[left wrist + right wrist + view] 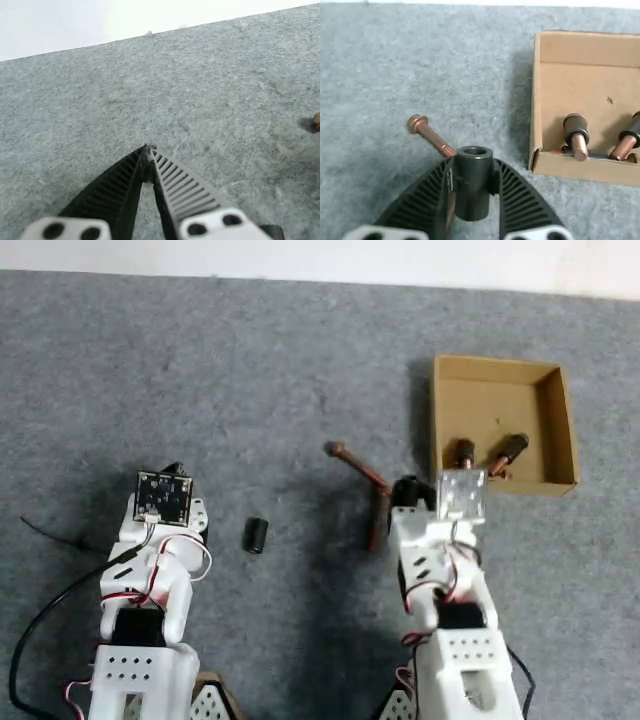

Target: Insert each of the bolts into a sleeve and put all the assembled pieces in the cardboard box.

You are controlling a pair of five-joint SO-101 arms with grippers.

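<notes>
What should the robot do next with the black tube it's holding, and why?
Probably open the left hand and bring it to the copper bolt on the carpet. The right hand grips the black sleeve, its hole empty; the bolt lies beside it, and the left hand is shut on nothing.

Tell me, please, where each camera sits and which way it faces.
High view: fixed overhead, looking down at the grey mat, cardboard box and a loose bolt; the left arm and right arm show.
Left wrist view: on the left arm's wrist, looking along the shut left gripper over the mat.
Right wrist view: on the right arm's wrist, looking past the right gripper, shut on a sleeve, toward the box.
Shared: the high and right wrist views both show the box and bolt.
</notes>
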